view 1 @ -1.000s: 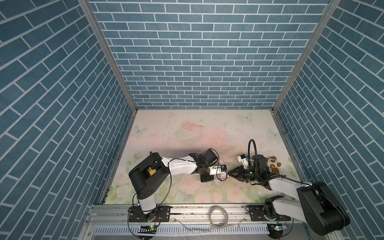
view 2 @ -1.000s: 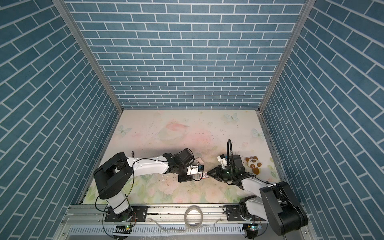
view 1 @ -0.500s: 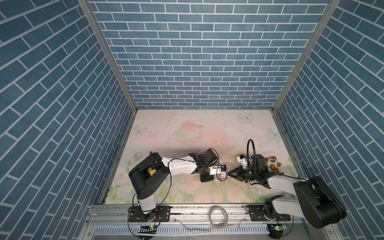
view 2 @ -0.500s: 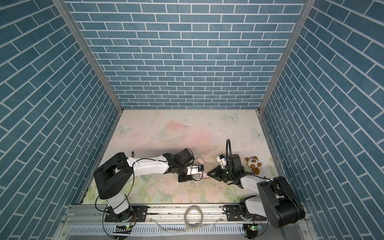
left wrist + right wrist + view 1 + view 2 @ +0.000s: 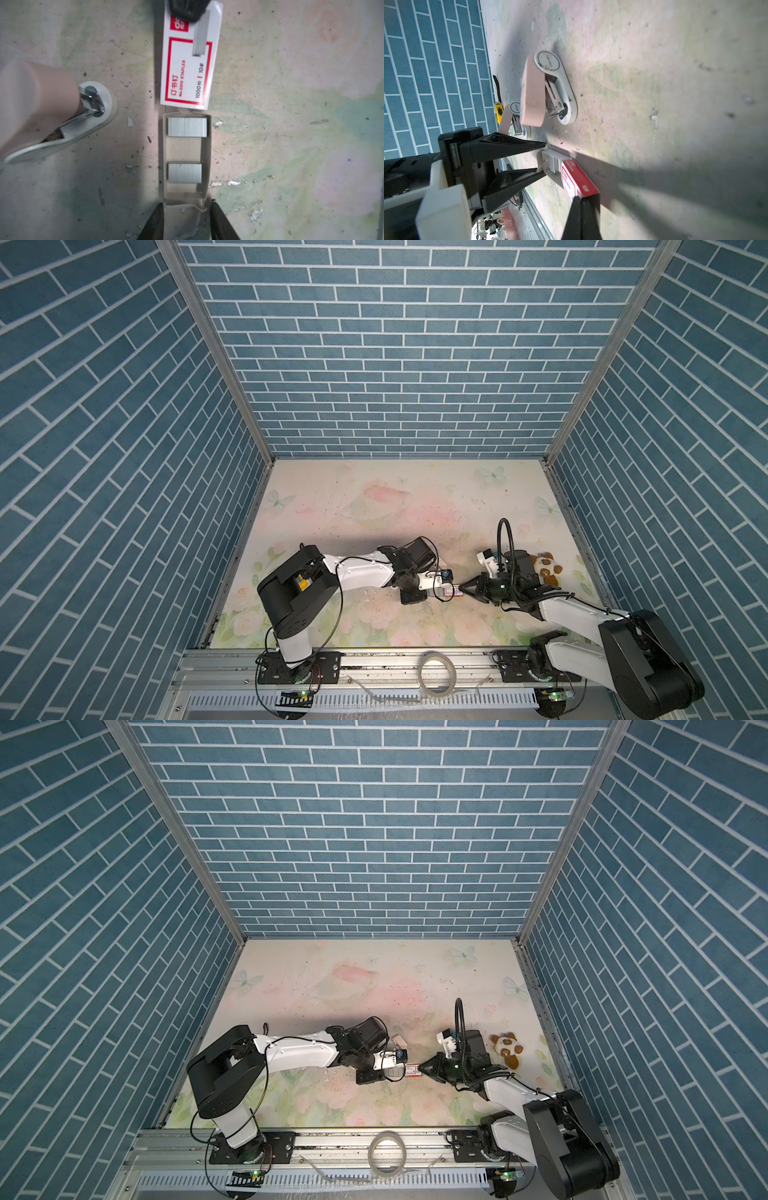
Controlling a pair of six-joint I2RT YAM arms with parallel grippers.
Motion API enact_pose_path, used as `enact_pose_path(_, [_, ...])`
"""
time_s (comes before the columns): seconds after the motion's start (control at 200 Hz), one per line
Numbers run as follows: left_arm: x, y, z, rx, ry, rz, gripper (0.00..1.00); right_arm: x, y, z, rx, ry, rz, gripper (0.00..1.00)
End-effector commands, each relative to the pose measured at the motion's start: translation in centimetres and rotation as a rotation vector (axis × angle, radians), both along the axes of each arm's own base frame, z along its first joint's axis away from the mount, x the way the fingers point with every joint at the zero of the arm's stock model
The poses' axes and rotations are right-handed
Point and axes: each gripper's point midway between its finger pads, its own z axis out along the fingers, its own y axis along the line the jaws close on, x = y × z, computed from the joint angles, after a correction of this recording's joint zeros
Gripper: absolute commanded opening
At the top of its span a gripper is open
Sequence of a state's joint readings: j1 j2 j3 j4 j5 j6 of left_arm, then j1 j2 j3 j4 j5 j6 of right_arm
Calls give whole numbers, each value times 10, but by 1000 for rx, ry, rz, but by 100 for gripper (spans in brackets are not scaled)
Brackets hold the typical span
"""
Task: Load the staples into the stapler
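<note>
The left gripper (image 5: 186,203) stands partly open, its two black fingers (image 5: 155,222) pressed against the side walls of the beige tray (image 5: 185,149) at its near end, so the tray is held. Inside the tray lie the staples (image 5: 187,127), two flat silvery blocks set apart, one by the sleeve's mouth and one nearer the fingers. The tray sticks out of the red-and-white sleeve (image 5: 187,79), whose far end meets the right gripper (image 5: 580,198). That gripper's fingers are pressed together with the sleeve's thin cardboard pinched between their tips. Beside the tray, and apart from it, the stapler (image 5: 68,133) rests on the flowered table (image 5: 291,83) with its pink top swung up off the white base.
</note>
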State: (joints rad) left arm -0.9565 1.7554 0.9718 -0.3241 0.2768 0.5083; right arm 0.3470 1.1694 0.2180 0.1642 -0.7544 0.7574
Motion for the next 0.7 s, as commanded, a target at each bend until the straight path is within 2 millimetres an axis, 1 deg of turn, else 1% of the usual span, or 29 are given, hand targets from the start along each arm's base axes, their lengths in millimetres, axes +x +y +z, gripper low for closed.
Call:
enact_pose_path(0.0, [-7, 3, 11, -8, 39, -2, 47, -2, -2, -4, -28, -10, 14, 0])
enact_pose_path(0.02, [-8, 2, 14, -15, 44, -7, 50, -2, -2, -4, -28, -8, 16, 0])
enact_pose_path(0.075, [-10, -1, 18, -29, 54, -22, 54, -1, -1, -5, -23, -5, 18, 0])
enact_pose_path(0.13, [-10, -5, 21, -37, 52, -33, 56, -1, 0, -5, -21, -2, 21, 0])
enact_pose_path(0.23, [-7, -9, 20, -39, 50, -39, 58, 0, 1, -6, -18, -1, 23, 0])
enact_pose_path(0.465, [-3, -23, 14, -36, 67, -59, 58, 1, 2, -3, -8, -9, 23, 0])
enact_pose_path(0.695, [-8, -25, 10, -23, 93, -94, 58, 2, 1, -2, -9, -18, 16, 0])
